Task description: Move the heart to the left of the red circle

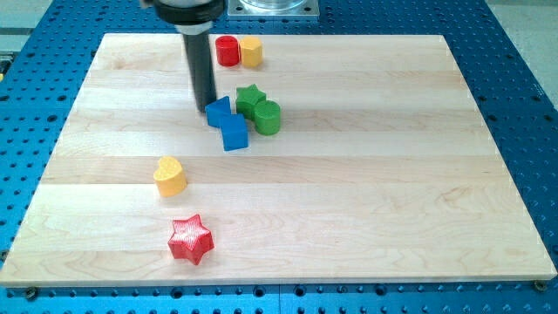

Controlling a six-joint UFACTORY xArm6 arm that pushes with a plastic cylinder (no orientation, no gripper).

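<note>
Down from the view's top comes the dark rod, and my tip [206,106] rests on the wooden board [366,192] just at the upper left of a blue block [219,112], so close that I cannot tell whether they touch. It is a plain rod end with nothing that opens or closes, and it has hold of nothing.

Furthest toward the view's left sits the yellow heart [170,176], alone in the lower left part of the board, well apart from the tip. Just below and a little right of it lies the red star [190,239], near the bottom edge.

Moving right, the red circle [227,51] stands near the top edge, touching a yellow block [251,52] on its right. Beneath them is the middle cluster: the blue block by the tip, a second blue block [234,133] just below it, then the green star [249,100] and a green cylinder [267,117] packed against each other on the cluster's right.
</note>
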